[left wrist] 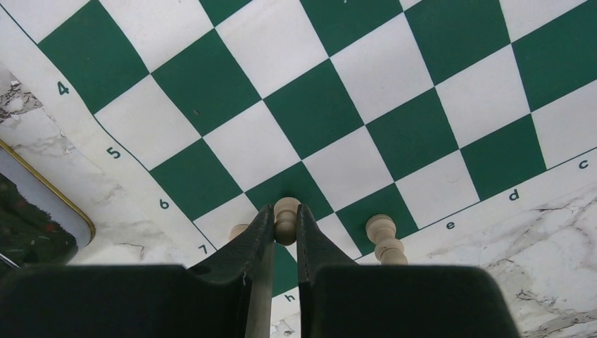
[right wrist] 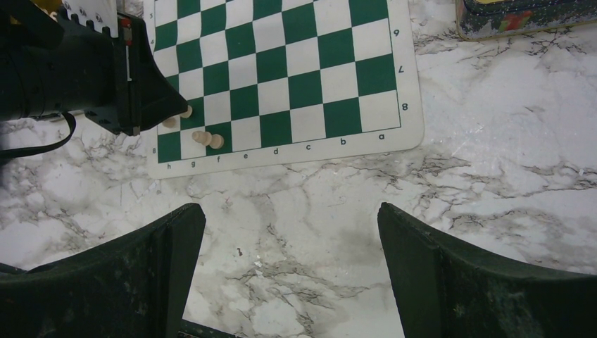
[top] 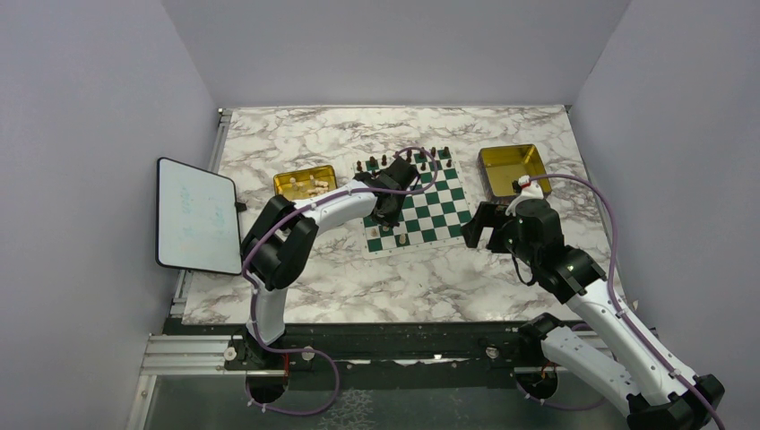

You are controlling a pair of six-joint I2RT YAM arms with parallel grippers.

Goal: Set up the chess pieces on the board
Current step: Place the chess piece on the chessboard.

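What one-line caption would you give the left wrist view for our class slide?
Left gripper shut on a cream chess piece near the board's corner, another cream piece close beside it.

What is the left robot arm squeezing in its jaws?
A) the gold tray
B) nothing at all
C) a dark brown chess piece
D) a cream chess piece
D. The left wrist view shows the left gripper with jaws closed on a cream chess piece over the board.

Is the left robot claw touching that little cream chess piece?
Touching. The left wrist view shows the left gripper with both fingers pressed against the cream pawn.
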